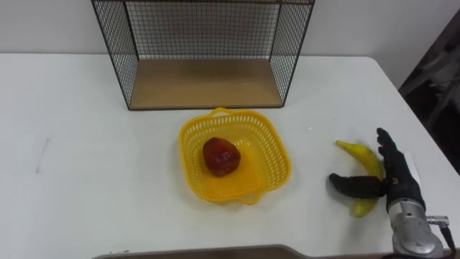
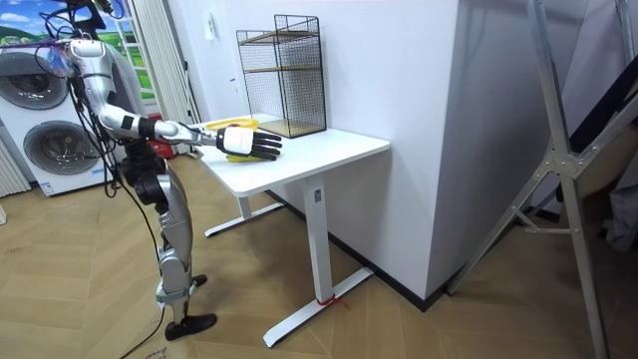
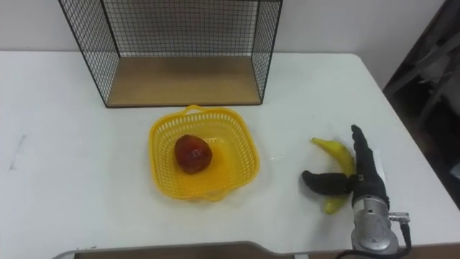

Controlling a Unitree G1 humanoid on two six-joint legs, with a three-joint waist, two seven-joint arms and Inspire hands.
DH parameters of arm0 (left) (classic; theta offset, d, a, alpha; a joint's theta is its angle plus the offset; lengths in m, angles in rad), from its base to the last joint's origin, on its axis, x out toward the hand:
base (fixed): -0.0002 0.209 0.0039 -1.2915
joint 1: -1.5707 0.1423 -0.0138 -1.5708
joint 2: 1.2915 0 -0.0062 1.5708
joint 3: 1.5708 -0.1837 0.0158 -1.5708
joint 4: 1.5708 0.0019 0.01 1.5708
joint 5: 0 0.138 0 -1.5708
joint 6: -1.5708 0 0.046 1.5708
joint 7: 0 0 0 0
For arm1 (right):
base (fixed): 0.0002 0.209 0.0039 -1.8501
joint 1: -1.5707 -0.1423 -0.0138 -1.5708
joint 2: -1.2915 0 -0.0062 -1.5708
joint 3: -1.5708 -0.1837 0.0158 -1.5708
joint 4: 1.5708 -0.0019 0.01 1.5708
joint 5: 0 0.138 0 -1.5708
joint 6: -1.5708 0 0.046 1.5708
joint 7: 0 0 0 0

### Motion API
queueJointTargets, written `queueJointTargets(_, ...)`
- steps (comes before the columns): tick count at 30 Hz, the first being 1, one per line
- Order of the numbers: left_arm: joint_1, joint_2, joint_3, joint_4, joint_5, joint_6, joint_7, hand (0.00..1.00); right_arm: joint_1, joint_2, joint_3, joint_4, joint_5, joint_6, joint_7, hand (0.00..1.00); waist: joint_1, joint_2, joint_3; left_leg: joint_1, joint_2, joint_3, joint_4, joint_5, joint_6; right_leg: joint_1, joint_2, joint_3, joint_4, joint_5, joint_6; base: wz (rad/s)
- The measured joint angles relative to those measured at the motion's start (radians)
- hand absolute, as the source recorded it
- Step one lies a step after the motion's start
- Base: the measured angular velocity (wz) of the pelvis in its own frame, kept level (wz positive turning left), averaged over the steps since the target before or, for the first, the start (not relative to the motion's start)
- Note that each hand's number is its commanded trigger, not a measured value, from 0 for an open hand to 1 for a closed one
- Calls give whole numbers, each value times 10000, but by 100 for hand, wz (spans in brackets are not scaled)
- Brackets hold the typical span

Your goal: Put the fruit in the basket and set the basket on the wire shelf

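A yellow plastic basket (image 1: 188, 137) sits in the middle of the white table (image 1: 86, 158), with a red fruit (image 1: 220, 156) lying inside it. To its right a banana (image 1: 361, 157) lies on the table. My right hand (image 1: 395, 176) rests over the banana, open: the fingers (image 1: 388, 147) point straight away from me along its right side and the thumb (image 1: 353, 185) crosses its near half. The black wire shelf (image 1: 205, 83) with a wooden floor stands behind the basket, its open front facing me. In the room view I stand at the table's front side with the right hand (image 2: 261, 145) stretched over it.
The table's right edge (image 1: 431, 144) runs close beside the right hand. The table butts against a white wall (image 2: 379, 60). Washing machines (image 2: 40, 130) stand behind me at the room view's left.
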Motion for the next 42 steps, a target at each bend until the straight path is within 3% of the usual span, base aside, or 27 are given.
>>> queueJointTargets(2, 0, -2, 129, 0, 0, 80, 0, 0, -36, 1, -4, 288, -80, -1, 77, 0, 15, -84, -53, 61, 0, -62, 3, -2, -1, 92, 0, -59, 3, 0, 0, 10)
queueJointTargets(9, 135, -9, 215, -365, 88, 518, -3, 0, -335, -7, -78, 1022, -324, 73, 311, 0, 37, -62, -72, 129, -1, -235, 209, -29, -4, 321, -2, -165, -8, 3, -6, 6)
queueJointTargets(10, 134, -11, 215, -364, 89, 604, -9, 0, -368, -24, -72, 1166, -367, 72, 356, 55, 40, -62, -73, 123, -2, -263, 255, -31, -7, 323, -2, -186, -5, 2, -9, 6)
queueJointTargets(12, 117, -12, 218, -365, 99, 706, -19, 0, -488, -59, -92, 1364, -404, 85, 444, 100, 38, -71, -75, 40, -7, -335, 385, -49, -8, 329, -2, -234, -22, -9, -25, 10)
queueJointTargets(16, 205, -2, 231, -365, 94, 767, -18, 0, -599, -203, -102, 1949, -557, -46, 365, 100, 42, -144, -155, 32, -65, -458, 532, -70, 31, 524, -27, -308, -185, -10, -21, 12)
queueJointTargets(28, 152, 64, 223, -340, 92, 801, 50, 0, -713, -855, -65, 2367, -2026, -60, 116, 100, 106, -159, -161, 103, -73, -597, 476, -84, 5, 712, 38, -307, -338, -2, -27, 3)
queueJointTargets(36, -40, 79, 223, -343, 97, 846, 277, 0, -715, -894, -87, 2369, -2585, 273, -142, 100, 160, -160, -165, 180, -11, -625, 437, -150, -37, 770, 110, -296, -327, 3, -31, 0)
queueJointTargets(42, -91, 95, 218, -343, 97, 856, 277, 0, -715, -779, -104, 2364, -2599, 293, -154, 100, 123, -198, -157, 193, 9, -617, 434, -157, -50, 777, 131, -290, -318, 16, -47, 0)
